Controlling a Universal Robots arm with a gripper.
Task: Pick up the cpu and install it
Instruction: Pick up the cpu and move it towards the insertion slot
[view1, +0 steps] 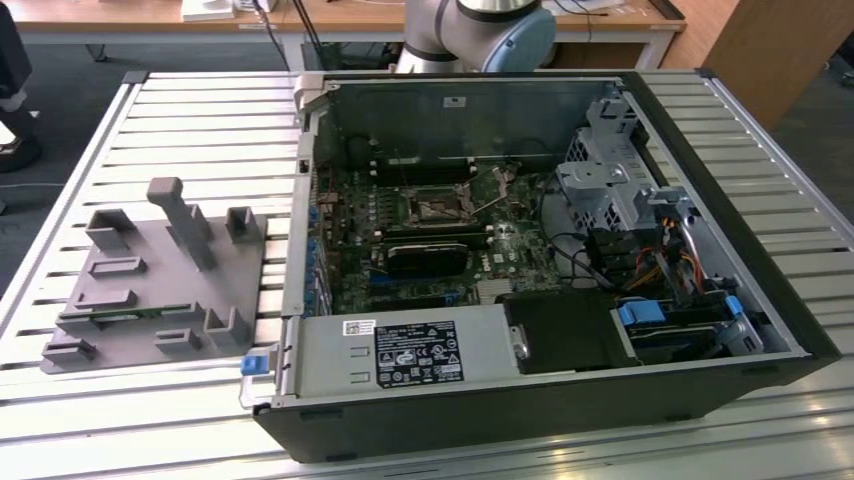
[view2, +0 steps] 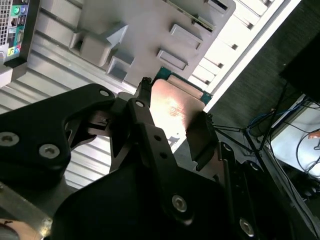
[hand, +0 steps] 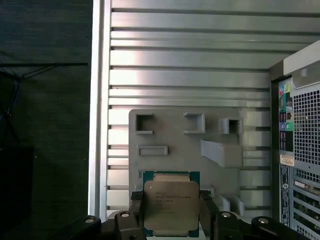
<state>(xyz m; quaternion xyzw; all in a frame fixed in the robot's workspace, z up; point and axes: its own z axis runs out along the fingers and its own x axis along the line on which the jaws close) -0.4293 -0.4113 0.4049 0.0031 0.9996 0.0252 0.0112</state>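
Toward the table (view1: 200, 120) edge on the exterior view's left, grey tray (view1: 147, 290): lies flat, with moulded blocks and pockets.
gripper (hand: 171, 220): black fingers (hand: 136, 212) closed on two opposite edges of the cpu (hand: 170, 205), seen in both wrist views.
cpu: held over the tray, seemingly lifted clear. Likely light, stiff and flat with a fragile underside, so its rim is the safe hold.
computer case (view1: 747, 300): lies open on the exterior view's right, its socket (view1: 438, 208) exposed.

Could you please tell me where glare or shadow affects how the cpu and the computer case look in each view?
Second wrist view: warm glare washes over the cpu held in the gripper, whose body is nearly black. First wrist view: the cpu is evenly lit; table slats gleam. Exterior view: the computer case interior lies in shade.
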